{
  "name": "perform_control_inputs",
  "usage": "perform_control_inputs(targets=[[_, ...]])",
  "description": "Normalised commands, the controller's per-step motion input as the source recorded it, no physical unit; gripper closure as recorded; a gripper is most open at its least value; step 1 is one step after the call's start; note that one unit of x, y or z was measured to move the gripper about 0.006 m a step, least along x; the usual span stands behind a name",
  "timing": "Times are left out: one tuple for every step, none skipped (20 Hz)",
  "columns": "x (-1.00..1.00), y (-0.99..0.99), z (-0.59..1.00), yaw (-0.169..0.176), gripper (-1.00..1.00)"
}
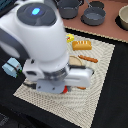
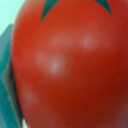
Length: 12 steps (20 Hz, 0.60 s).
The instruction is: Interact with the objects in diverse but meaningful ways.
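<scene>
The red tomato (image 2: 65, 70) with its green stem fills the wrist view, very close to the camera. In the exterior view only a small red bit of it (image 1: 65, 90) shows under my arm's hand (image 1: 52, 77), which hangs low over the woven mat (image 1: 92, 95). My fingers are mostly hidden in the exterior view, but a teal one shows at the wrist view's left edge. The orange-yellow bread loaf (image 1: 82, 45) and the yellow butter packet (image 1: 70, 37) lie at the mat's far side. The pale blue-white carton (image 1: 11, 67) stands off the mat at the exterior view's left. A dark grey pan (image 1: 93, 16) sits at the back.
A wooden-handled utensil (image 1: 88, 59) lies by the tan plate (image 1: 76, 61), mostly covered by my arm. A second dark pot (image 1: 68, 9) and a pale bowl (image 1: 123, 17) stand at the back on the brown surface.
</scene>
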Motion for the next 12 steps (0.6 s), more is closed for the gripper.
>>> perform_control_inputs(targets=[[0.27, 0.70, 0.46, 0.117, 1.00], [0.23, 0.67, 0.37, 0.122, 1.00], [0.13, 0.63, 0.24, 0.134, 1.00], [0.00, 0.58, 0.06, 0.148, 1.00], [-0.03, 0.52, 0.00, 0.165, 1.00], [-0.19, 0.47, -0.06, 0.175, 1.00], [-0.26, 0.45, -0.09, 0.179, 1.00], [-0.40, 0.43, -0.16, 0.177, 1.00], [-0.54, 0.39, -0.19, 0.176, 1.00], [-0.64, 0.30, -0.24, 0.166, 1.00], [-0.74, 0.22, -0.27, 0.137, 1.00], [-0.81, 0.17, -0.27, 0.118, 1.00]])
